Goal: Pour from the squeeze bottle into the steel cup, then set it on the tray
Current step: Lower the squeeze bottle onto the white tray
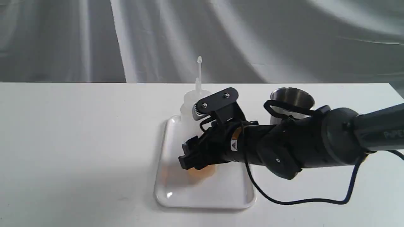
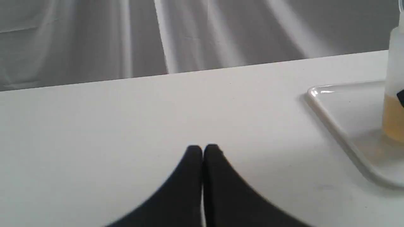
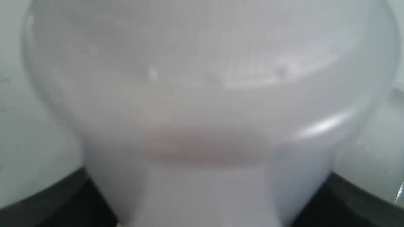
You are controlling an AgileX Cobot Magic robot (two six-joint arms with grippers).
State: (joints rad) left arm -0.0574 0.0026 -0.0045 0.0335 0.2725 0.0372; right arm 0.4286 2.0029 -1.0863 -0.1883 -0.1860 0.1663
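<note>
Squeeze bottle stands upright on the tray at the centre of the exterior frame, your right gripper clamped around its lower body. Steel cup sits right of centre, behind the arm. Your left gripper hangs over the table, fingers pressed together.

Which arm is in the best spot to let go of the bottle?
Right. The right gripper has its jaws around the squeeze bottle on the tray; the left gripper is shut, apart.
</note>
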